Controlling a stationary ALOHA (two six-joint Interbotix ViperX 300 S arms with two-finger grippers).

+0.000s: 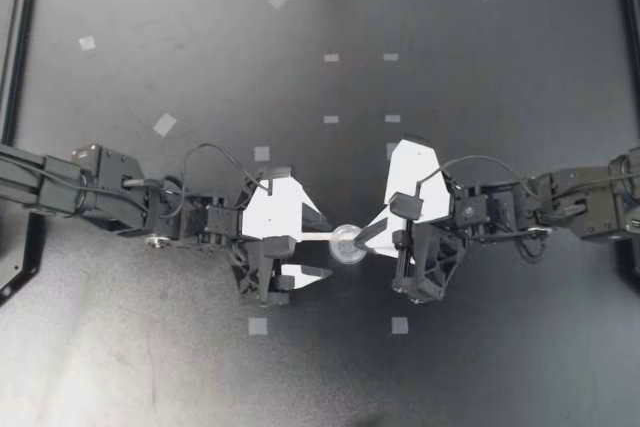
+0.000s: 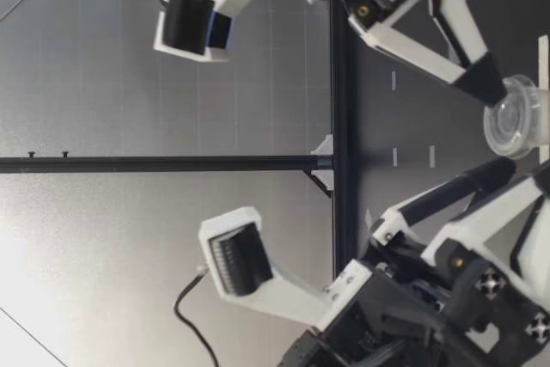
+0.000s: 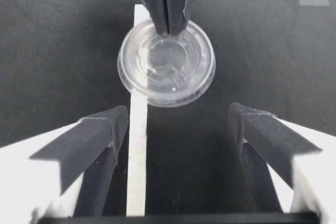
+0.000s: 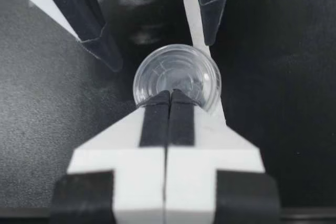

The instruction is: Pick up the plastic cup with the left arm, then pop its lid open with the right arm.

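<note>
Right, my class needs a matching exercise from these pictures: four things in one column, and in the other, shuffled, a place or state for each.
1 left gripper
2 right gripper
3 clear cup
4 white strip

A flat on the table, running under the cup
B fingers wide apart
C fingers pressed together, tips at the cup's rim
D between the two grippers

Pairs: 1-B, 2-C, 3-D, 4-A.

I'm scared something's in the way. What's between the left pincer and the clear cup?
Between the left pincer and the clear cup, the left wrist view shows only bare table and a white tape strip.
</note>
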